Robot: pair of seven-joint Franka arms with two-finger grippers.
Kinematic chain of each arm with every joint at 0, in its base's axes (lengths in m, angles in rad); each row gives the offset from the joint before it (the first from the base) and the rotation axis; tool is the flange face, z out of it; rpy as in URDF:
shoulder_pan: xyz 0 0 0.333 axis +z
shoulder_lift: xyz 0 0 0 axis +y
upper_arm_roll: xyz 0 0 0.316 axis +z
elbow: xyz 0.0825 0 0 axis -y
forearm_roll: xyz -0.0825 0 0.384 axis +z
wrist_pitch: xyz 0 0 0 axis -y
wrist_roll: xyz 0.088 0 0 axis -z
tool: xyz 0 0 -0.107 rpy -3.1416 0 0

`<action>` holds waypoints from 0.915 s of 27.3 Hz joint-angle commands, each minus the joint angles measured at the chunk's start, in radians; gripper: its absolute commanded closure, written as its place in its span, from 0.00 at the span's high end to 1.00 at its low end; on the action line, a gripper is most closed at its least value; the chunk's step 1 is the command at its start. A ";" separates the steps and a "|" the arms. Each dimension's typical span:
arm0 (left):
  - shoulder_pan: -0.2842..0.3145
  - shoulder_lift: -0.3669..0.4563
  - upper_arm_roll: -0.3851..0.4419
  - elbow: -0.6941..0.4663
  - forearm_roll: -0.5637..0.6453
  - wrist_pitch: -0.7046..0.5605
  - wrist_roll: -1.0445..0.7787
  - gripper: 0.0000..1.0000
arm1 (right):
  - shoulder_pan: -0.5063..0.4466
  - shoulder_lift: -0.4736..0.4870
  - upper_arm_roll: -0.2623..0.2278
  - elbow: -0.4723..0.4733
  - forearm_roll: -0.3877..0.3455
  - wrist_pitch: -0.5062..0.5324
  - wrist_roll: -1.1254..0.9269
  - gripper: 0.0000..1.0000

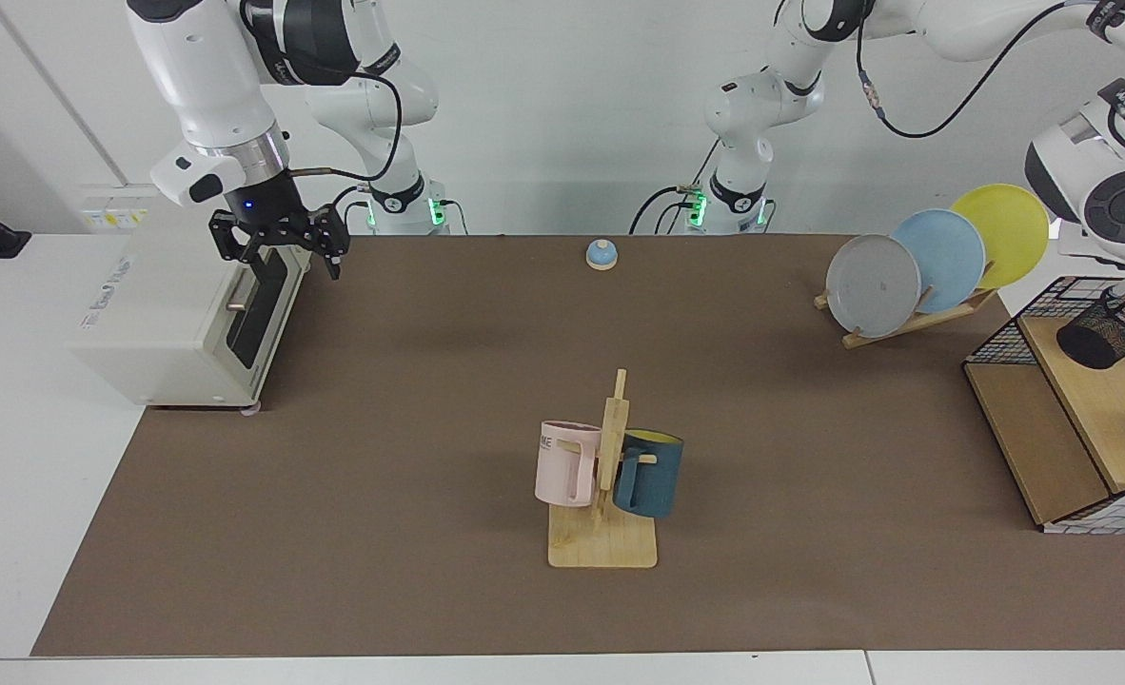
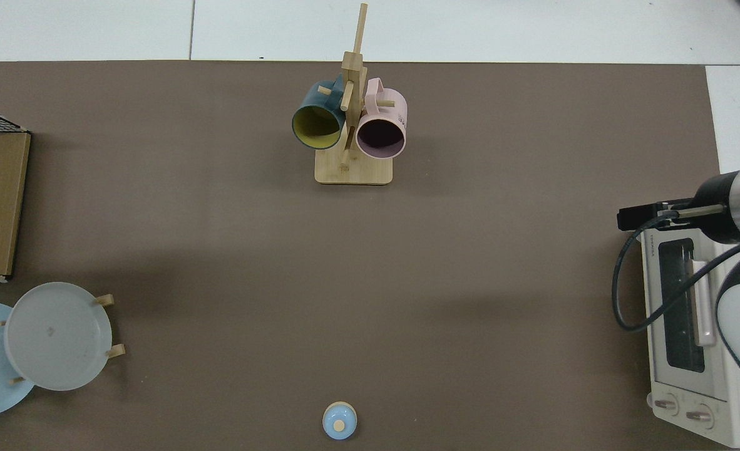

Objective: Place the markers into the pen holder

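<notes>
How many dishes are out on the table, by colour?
Plates: 3, one grey plate, one blue plate, one yellow plate
Mugs: 2, one pink mug, one dark blue mug
Total: 5

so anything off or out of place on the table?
Nothing stands out: mugs hang on the mug tree, plates sit in their rack, pen holder upright on the shelf. Right gripper hangs open by the toaster oven.
</notes>
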 commanded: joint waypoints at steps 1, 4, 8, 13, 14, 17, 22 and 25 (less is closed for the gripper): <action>-0.007 0.002 0.006 -0.007 0.008 -0.028 -0.049 1.00 | 0.007 -0.012 -0.013 0.003 -0.002 -0.014 -0.011 1.00; -0.013 0.002 0.006 -0.003 0.007 -0.034 -0.049 1.00 | 0.008 -0.012 -0.013 0.003 -0.002 -0.011 -0.011 1.00; -0.044 -0.003 -0.007 0.001 0.004 -0.092 -0.071 1.00 | 0.007 -0.012 -0.015 0.003 -0.002 -0.011 -0.011 1.00; -0.070 -0.015 -0.025 0.035 -0.116 -0.120 -0.135 1.00 | 0.008 -0.014 -0.013 0.003 -0.003 -0.013 -0.011 1.00; -0.070 -0.015 -0.028 0.043 -0.160 -0.130 -0.151 1.00 | 0.008 -0.014 -0.013 0.003 -0.002 -0.013 -0.011 1.00; -0.070 -0.018 -0.031 0.046 -0.264 -0.183 -0.256 1.00 | 0.008 -0.014 -0.013 0.003 0.000 -0.013 -0.011 1.00; -0.065 -0.046 -0.065 0.015 -0.419 -0.186 -0.448 1.00 | 0.008 -0.012 -0.013 0.003 0.000 -0.013 -0.011 1.00; -0.056 -0.052 -0.065 -0.002 -0.554 -0.170 -0.511 1.00 | 0.008 -0.012 -0.013 0.003 0.000 -0.013 -0.011 1.00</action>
